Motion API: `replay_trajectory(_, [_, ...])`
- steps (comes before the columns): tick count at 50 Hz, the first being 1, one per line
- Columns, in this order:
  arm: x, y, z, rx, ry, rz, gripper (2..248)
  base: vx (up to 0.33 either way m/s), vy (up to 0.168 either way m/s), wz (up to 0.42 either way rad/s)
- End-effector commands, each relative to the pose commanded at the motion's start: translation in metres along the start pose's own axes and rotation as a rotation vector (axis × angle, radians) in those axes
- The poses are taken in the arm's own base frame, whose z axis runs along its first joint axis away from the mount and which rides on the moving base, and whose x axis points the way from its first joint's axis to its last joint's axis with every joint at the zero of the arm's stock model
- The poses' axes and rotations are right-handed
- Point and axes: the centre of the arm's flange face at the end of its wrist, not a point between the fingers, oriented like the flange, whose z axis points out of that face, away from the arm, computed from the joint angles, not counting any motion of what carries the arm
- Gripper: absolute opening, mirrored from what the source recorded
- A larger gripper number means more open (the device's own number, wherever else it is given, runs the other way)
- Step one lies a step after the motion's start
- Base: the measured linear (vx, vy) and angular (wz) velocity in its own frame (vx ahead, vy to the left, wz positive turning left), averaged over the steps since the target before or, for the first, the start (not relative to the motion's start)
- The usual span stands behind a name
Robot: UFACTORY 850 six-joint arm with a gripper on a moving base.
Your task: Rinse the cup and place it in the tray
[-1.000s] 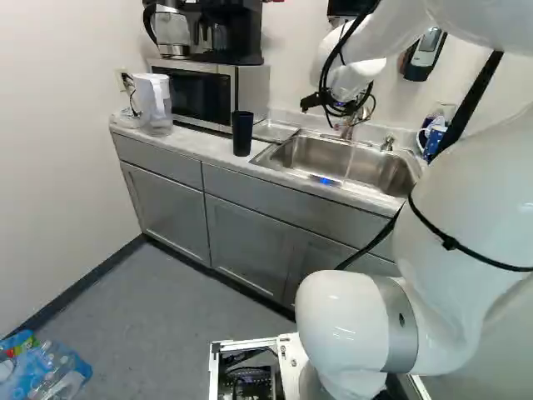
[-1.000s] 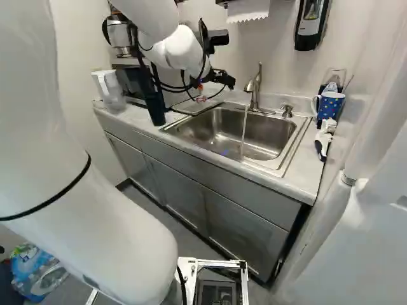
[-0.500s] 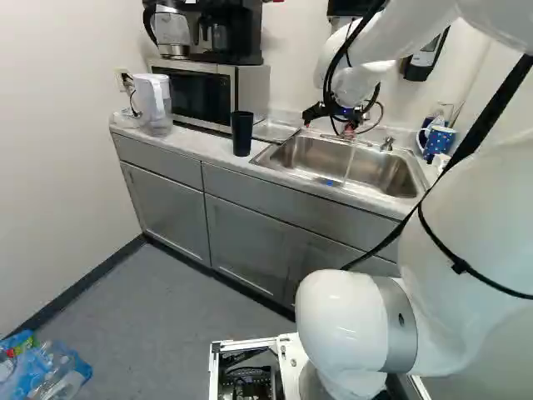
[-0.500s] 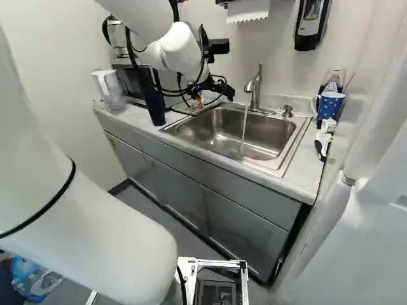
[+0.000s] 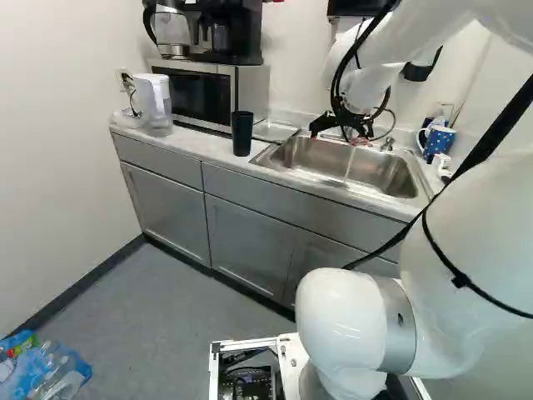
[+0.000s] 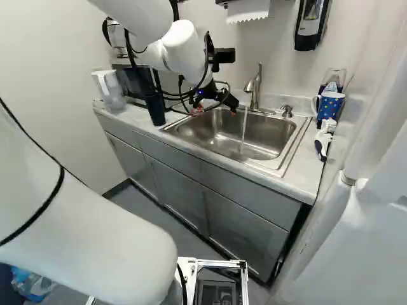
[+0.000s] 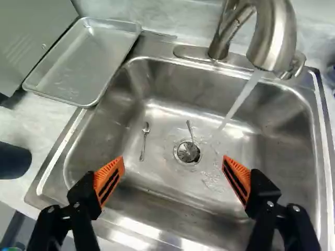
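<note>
In the right base view my gripper [image 6: 219,100] hangs over the left part of the sink, tilted downward. The wrist view shows the gripper [image 7: 174,175] open above the basin, nothing between its orange pads. A dark tall cup [image 5: 241,133] stands upright on the counter left of the sink; the wrist view catches part of this cup [image 7: 12,161] beyond one finger. The shallow metal tray [image 7: 73,65] lies flat beside the basin, near the microwave, and looks empty. Water runs from the faucet [image 7: 275,39] into the sink [image 7: 172,196].
Two spoons [image 7: 144,141] lie in the basin, one at the drain. The microwave [image 5: 200,96] and a pitcher [image 5: 153,102] stand left along the counter. A blue mug [image 6: 329,107] and a white-and-dark brush [image 6: 324,140] are right of the sink.
My arm has swung the gripper lower over the sink and tipped it further downward; in the left base view it has also shifted rightward. The cup and the base have stayed put.
</note>
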Motion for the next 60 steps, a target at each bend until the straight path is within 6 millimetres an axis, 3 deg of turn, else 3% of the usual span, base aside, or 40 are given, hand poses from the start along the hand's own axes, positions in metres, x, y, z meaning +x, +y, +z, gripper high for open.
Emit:
replay_trajectory(38, [-0.006, 0.039, -0.003, -0.06, -0.025, 0.073, 247, 0.0, 0.0, 0.0])
replay_trajectory(60, [-0.007, 0.037, -0.004, -0.057, -0.024, 0.069, 247, 0.0, 0.0, 0.0])
